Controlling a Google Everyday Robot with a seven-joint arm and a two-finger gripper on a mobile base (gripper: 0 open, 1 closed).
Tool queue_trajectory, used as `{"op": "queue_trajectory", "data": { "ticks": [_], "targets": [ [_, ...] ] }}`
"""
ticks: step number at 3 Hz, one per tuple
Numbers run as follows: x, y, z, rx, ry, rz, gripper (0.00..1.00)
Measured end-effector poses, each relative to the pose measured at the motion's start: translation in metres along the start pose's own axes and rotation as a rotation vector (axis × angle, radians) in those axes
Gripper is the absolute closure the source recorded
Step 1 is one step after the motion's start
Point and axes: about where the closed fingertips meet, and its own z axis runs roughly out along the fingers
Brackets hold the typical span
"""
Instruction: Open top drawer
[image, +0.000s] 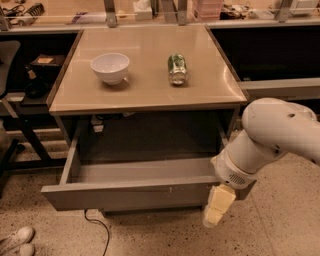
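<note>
The top drawer (125, 195) is a wide grey handleless drawer under the beige table top. It stands pulled far out, and its grey boxy interior (145, 170) is open to view. Small whitish marks show on its front right of centre. My gripper (218, 206) hangs below the white arm (270, 135) at the drawer's right front corner, its cream-coloured tip pointing down over the floor, right against the drawer front's right end. The arm hides the drawer's right front corner.
On the table top (145, 95) stand a white bowl (110, 66) and a green can (177, 68) lying on its side. A dark desk frame (22, 125) is at the left, a shelf (280, 87) at the right, a cable (97, 227) and white shoes (15, 240) on the speckled floor.
</note>
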Motion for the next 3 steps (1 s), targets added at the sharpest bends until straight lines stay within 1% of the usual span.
{"op": "queue_trajectory", "data": {
  "ticks": [1,2,3],
  "targets": [
    [0.0,0.003,0.026,-0.059,0.02,0.009,0.0],
    [0.007,0.014,0.044,-0.124,0.035,0.025,0.0],
    [0.006,0.015,0.043,-0.13,0.036,0.027,0.0]
  ]
}}
